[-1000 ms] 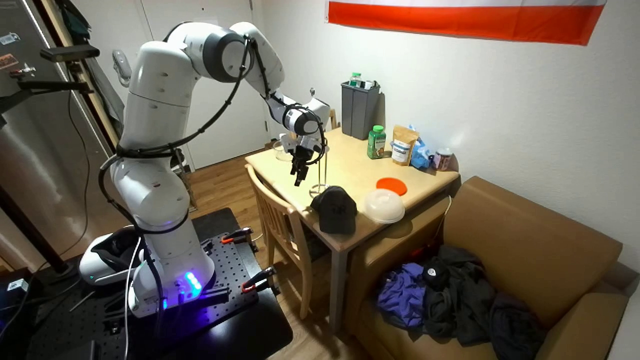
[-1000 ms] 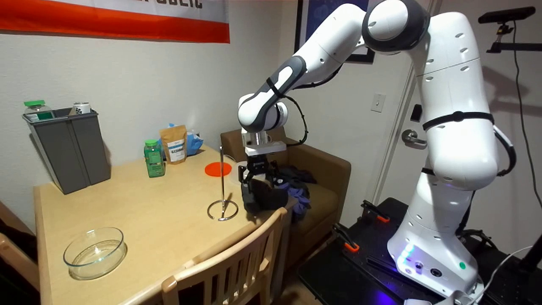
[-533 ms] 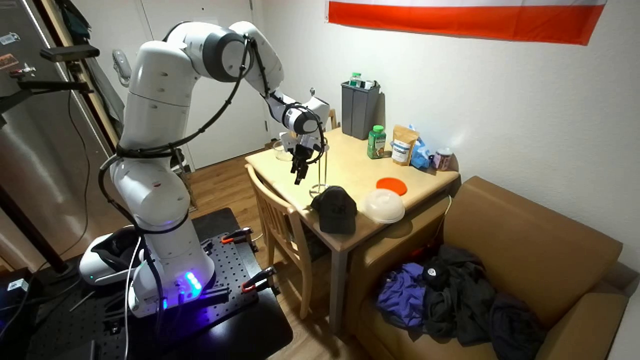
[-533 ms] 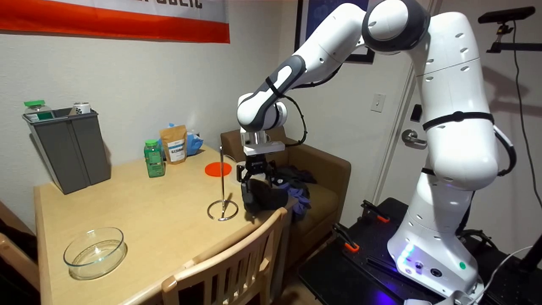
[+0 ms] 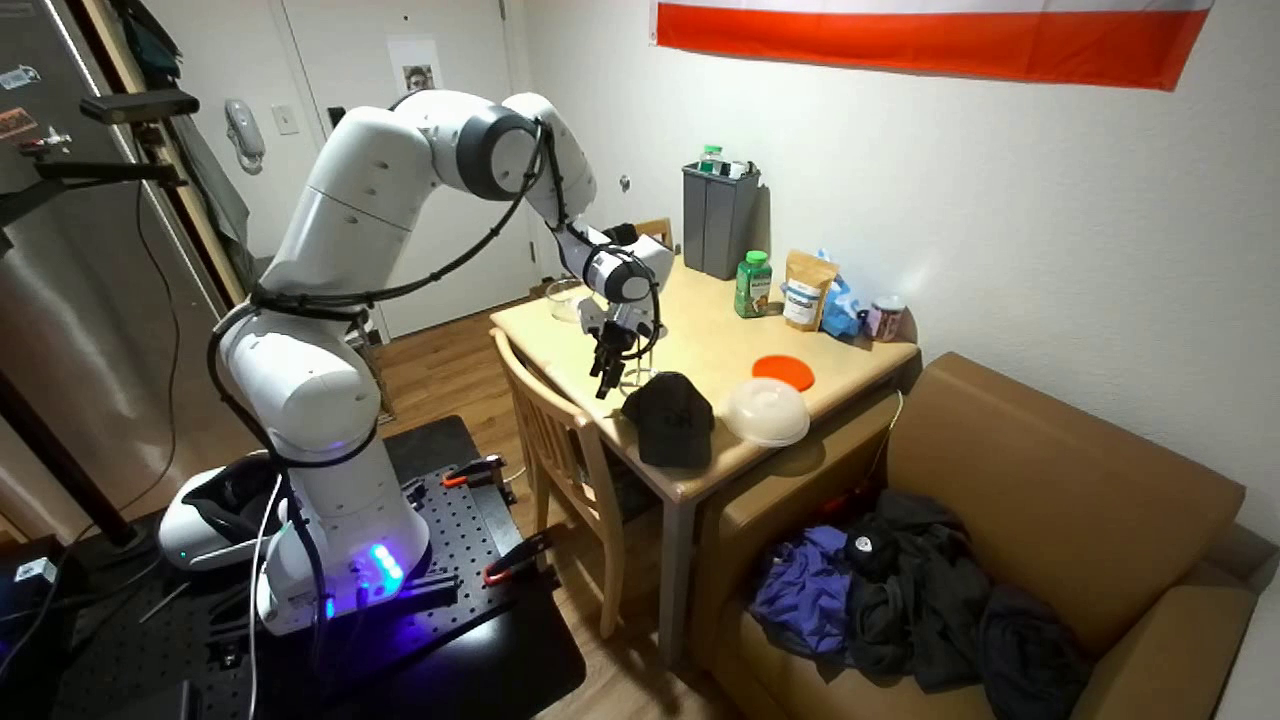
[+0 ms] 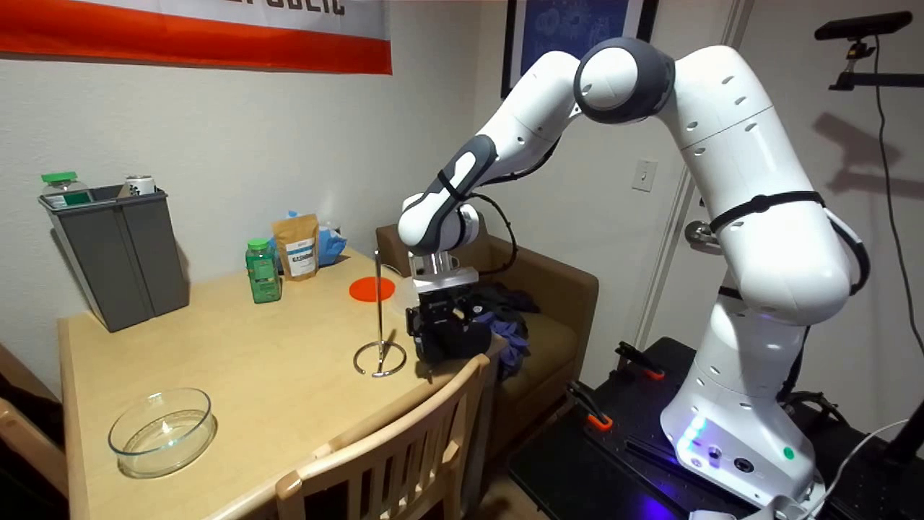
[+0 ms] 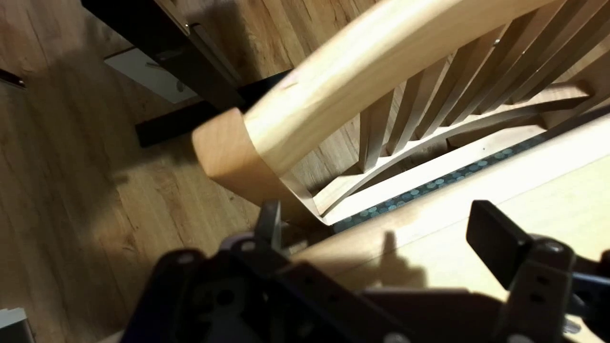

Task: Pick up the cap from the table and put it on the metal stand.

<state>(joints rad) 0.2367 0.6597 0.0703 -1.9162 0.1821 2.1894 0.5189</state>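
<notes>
Fingers point(image 7: 498, 243) spread, my pincer point(image 7: 374, 221) hangs over the edge of the desk point(image 6: 253, 361), near the wooden chair point(image 7: 343, 83). Close by, the black cap point(image 5: 672, 420) rests at the desk's corner; whether I touch it, I cannot tell. Beside the cap, the metal stand point(image 6: 379, 303) rises upright. A translucent dome point(image 5: 768, 410) sits next to the cap, near an orange disc point(image 5: 783, 372); well apart, a glass bowl point(image 6: 162, 433).

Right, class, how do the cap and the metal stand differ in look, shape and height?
The cap is black and dull; the metal stand is silvery and shiny. The cap is broad and rounded; the metal stand is thin, upright and wiry. The cap sits low; the metal stand rises taller. Both are on the table.
</notes>
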